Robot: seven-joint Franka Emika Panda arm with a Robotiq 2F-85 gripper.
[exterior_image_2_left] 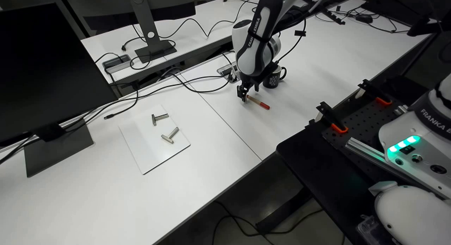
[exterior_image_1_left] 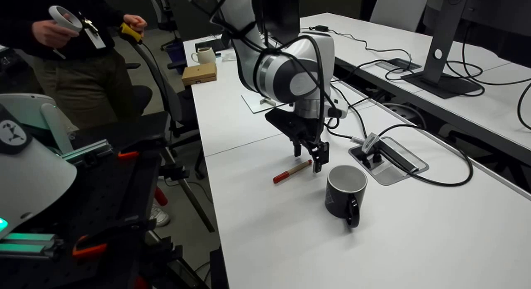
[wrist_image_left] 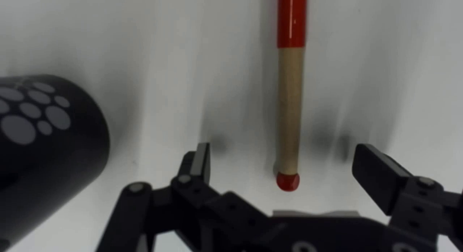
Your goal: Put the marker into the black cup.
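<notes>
Wrist view: we saw the pincer (wrist_image_left: 282,161) spread wide with nothing in its hold, its fingers (wrist_image_left: 374,172) on either side of the marker (wrist_image_left: 290,100). The marker lay flat on the table (wrist_image_left: 166,100), its tan barrel between red ends. Left of it stood the black cup (wrist_image_left: 65,158), patterned with pale ovals. In an exterior view we found the cup upright, to the right of the marker and nearer, apart from it, its handle (exterior_image_1_left: 352,212) turned to the near side. Beyond the cup, toward the far right, a grey cable box (exterior_image_1_left: 388,175) sat in the table; a person (exterior_image_1_left: 79,81) stood at far left, gripping a white ringed controller (exterior_image_1_left: 63,23). We saw two T-shaped pieces (exterior_image_2_left: 173,133) on a white board (exterior_image_2_left: 148,157) at left in an exterior view.
</notes>
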